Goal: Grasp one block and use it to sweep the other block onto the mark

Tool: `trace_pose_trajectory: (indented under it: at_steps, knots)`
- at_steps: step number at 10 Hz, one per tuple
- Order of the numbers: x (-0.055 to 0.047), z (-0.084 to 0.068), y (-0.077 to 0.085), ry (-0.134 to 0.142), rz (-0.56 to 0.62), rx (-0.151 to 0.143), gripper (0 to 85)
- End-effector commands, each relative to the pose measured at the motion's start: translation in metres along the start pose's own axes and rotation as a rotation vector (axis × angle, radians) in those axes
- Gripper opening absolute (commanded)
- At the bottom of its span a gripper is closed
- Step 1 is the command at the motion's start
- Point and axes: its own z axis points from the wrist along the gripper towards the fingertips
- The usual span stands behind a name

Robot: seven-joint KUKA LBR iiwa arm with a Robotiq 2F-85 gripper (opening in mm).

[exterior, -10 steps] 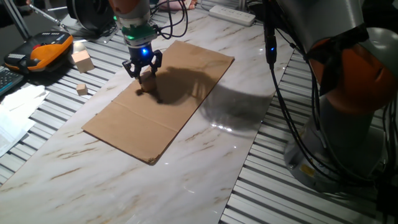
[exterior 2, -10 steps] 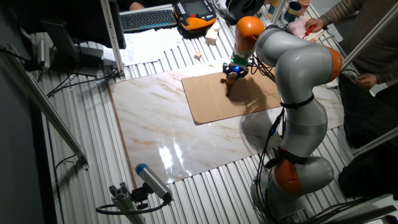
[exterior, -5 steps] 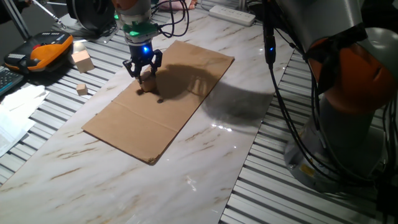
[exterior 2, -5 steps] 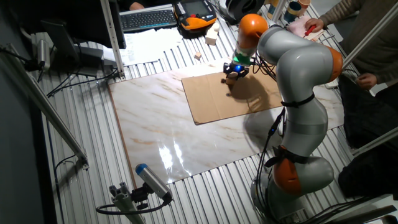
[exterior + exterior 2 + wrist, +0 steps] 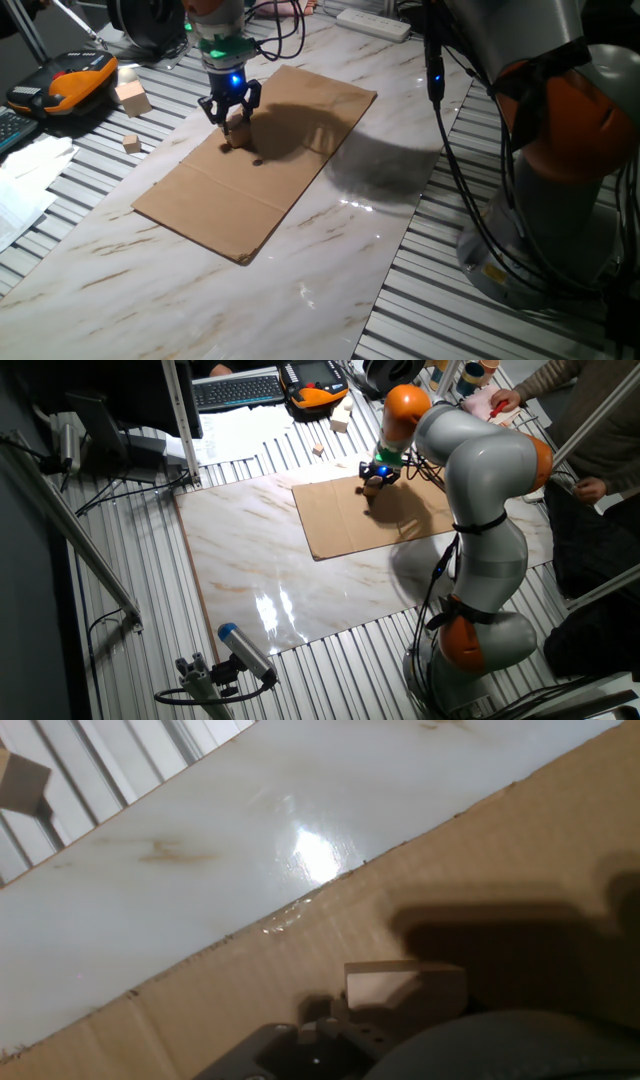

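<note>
Gripper [image 5: 229, 110]: over the far end of the cardboard sheet [image 5: 230, 195], pointing straight down; jaws closed on a wooden block [image 5: 236, 125].
Second block [image 5: 236, 141]: none to be seen on the cardboard beneath the held one.
Mark [image 5: 258, 161]: dark dot on cardboard, just beside the held block, uncovered.
Two spare blocks [image 5: 132, 98] [image 5: 132, 144]: off the marble counter [image 5: 330, 270], on slats.

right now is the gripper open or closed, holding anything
Gripper: closed on a wooden block, held low over the cardboard.
</note>
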Motion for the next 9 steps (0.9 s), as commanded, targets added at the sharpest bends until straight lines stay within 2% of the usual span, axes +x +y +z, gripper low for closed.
trace_pose_trajectory:
  at_steps: [1, 2, 3, 5, 7, 8, 9]
  knots:
    - [-0.0004, -0.0006, 0.0004, -0.023, -0.006, 0.013, 0.0]
    - [-0.0004, -0.0006, 0.0004, -0.030, -0.010, 0.011, 0.0]
    - [-0.0004, -0.0006, 0.0004, -0.024, -0.021, -0.010, 0.0]
    - [-0.0004, -0.0006, 0.0004, -0.024, -0.053, -0.003, 0.0]
    - [-0.0004, -0.0006, 0.0004, -0.002, -0.061, -0.012, 0.0]
    - [-0.0004, -0.0006, 0.0004, 0.014, -0.060, -0.030, 0.0]
    - [-0.0004, -0.0006, 0.0004, 0.016, -0.065, -0.030, 0.0]
